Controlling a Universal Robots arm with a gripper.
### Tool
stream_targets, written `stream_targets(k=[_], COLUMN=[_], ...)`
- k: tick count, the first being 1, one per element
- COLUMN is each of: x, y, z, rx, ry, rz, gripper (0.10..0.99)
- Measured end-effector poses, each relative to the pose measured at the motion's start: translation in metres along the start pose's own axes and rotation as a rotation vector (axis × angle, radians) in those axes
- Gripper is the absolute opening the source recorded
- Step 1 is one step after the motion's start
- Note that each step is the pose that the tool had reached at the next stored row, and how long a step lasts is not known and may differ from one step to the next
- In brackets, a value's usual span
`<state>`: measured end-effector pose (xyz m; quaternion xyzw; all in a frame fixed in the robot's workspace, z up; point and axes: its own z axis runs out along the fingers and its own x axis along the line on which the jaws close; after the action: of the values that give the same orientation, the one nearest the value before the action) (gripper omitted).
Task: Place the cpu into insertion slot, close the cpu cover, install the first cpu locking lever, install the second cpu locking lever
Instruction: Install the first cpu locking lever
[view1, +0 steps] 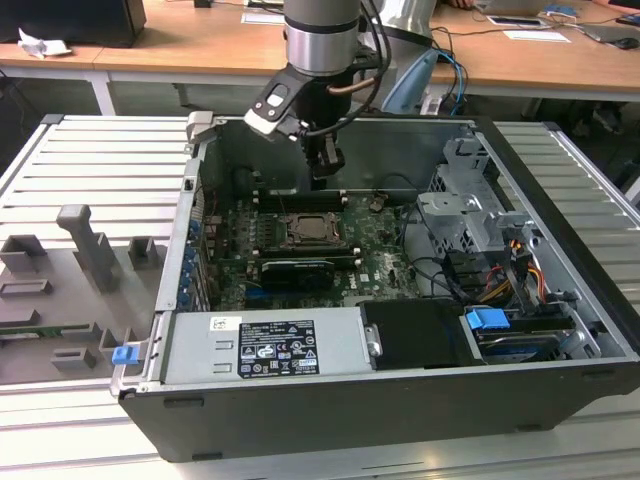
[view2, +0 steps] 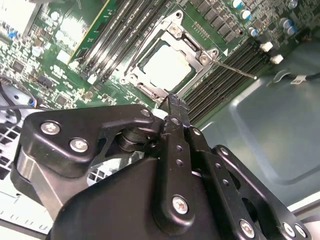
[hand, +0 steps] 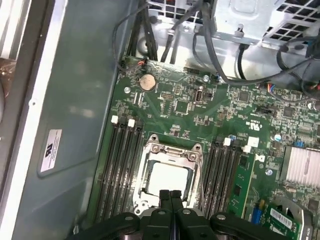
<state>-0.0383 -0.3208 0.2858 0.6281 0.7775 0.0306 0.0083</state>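
The cpu lies in the insertion slot on the green board, its pale square face showing in both wrist views. The cpu cover, a silver frame, lies flat around the chip. A thin metal lever slants out from the socket corner over the memory slots. My gripper hangs inside the case just above the socket's far edge in the exterior view. Its black fingers are shut together with nothing between them, their tips close to the socket rim.
Black memory slots flank the socket on both sides. A grey power supply box fills the case's near side, with a drive cage and cables at the exterior view's right. A finned heatsink stands nearby. The case wall rises close by.
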Motion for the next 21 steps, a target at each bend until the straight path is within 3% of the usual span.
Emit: stream_targets(k=[7,21], x=[0.0000,0.0000], y=[0.0000,0.0000], z=[0.0000,0.0000], rx=[0.003,0.006], ry=[0.0059,0.0142], rz=[-0.102,-0.244], gripper=[0.106,0.106])
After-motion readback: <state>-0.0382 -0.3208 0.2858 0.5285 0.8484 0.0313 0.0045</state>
